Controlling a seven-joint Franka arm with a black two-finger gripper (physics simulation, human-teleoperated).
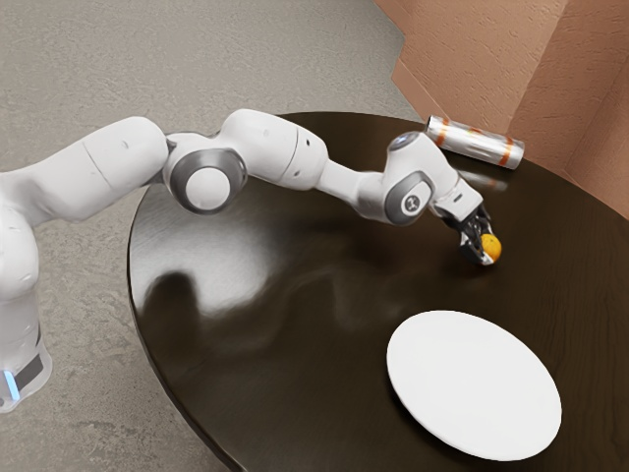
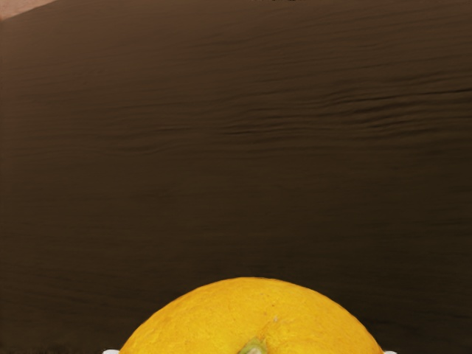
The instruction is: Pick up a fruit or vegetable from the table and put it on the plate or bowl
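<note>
A small orange-yellow fruit (image 1: 491,248) sits between the black fingers of my gripper (image 1: 484,248) at the exterior view's right side of the dark round table (image 1: 256,285). Both fingers press it from two sides, low over the tabletop; whether it still touches the wood I cannot tell. In the wrist view the same fruit (image 2: 251,317) shows its pitted yellow skin and green stem end right under my hand. A flat white plate (image 1: 474,383) lies toward the front of the table, below the gripper in the exterior view, with nothing on it.
A silver can with orange bands (image 1: 476,141) lies on its side at the table's far edge, beside the reddish wall (image 1: 511,59). My white arm crosses the table from the exterior view's left.
</note>
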